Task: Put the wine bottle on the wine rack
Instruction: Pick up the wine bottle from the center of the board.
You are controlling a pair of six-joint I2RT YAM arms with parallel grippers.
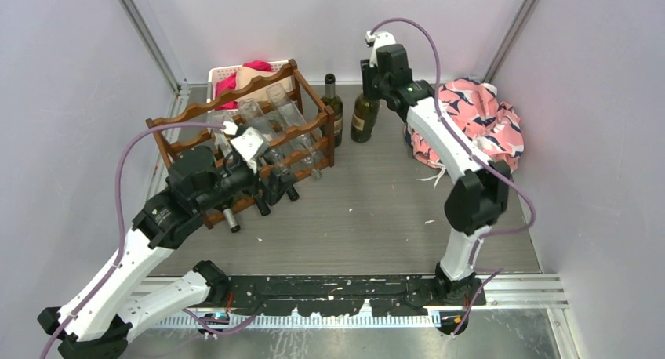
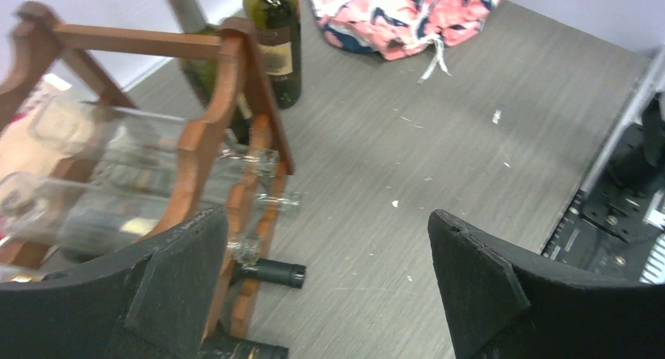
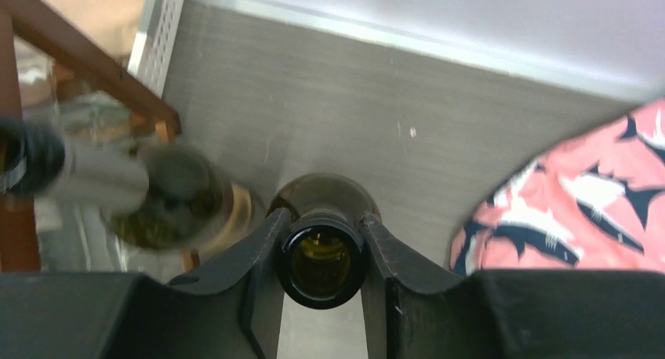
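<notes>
Room: pale lavender-white walls (image 1: 329, 22) on three sides, metal posts in the back corners.

Bench (image 1: 376, 210): grey wood-grain top with scattered white flecks and crumbs, thickest at centre. A black rail (image 1: 345, 284) carrying the arm bases runs along the 6 o'clock edge.

Wine rack (image 1: 310, 128): dark reddish-brown wood with scalloped rails, standing at 10 o'clock on the bench. Clear glass bottles (image 1: 294, 128) lie in its cradles. Some dark-capped necks (image 1: 231, 218) stick out of its near face.

Cloth (image 1: 478, 120): a pink, white and navy patterned heap at 2 o'clock, near the right wall.

White slotted basket (image 1: 223, 73): behind the rack at 11 o'clock, with pink and red fabric in it.

Wine bottle (image 1: 363, 117): dark green glass with a pale label, upright on the bench at 12 o'clock. It stands off the rack, between the rack and the cloth. Its mouth is open in the right wrist view.

Second dark bottle (image 1: 332, 104): upright just beside the rack's right end, at 9 o'clock of the wine bottle.

Right tool (image 3: 321, 241): closed on the wine bottle's neck just below the lip, one finger on each side.

Left tool (image 2: 329, 249): spread wide and gripping nothing, hanging near the rack's near face at 9 o'clock. Bare bench shows between its fingers (image 2: 470, 273).
</notes>
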